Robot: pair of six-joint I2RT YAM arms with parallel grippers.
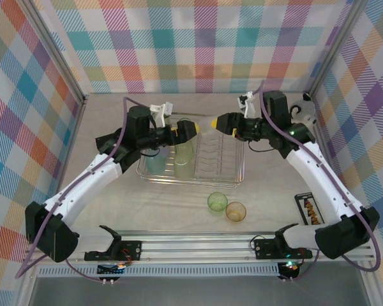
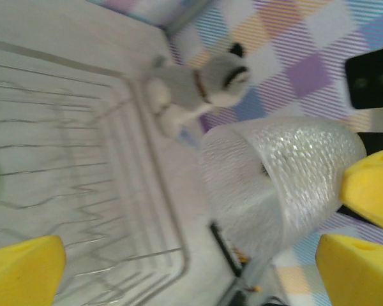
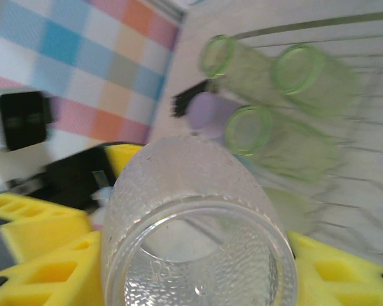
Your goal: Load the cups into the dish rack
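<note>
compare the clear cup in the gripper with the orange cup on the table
The clear cup is colourless, the orange cup amber. The clear cup is held sideways by the right gripper, the orange cup stands upright on the table. Both are translucent, empty tumblers.

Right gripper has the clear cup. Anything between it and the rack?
Nothing visible: the clear cup, in the right gripper, hangs at the far edge of the dish rack; the green cups lie in its left part.

Clear cup [image 3: 191,191]: pebbled glossy plastic. Dish rack [image 1: 225,163]: shiny metal wire. Green cups [image 3: 309,80]: smooth translucent plastic.
</note>
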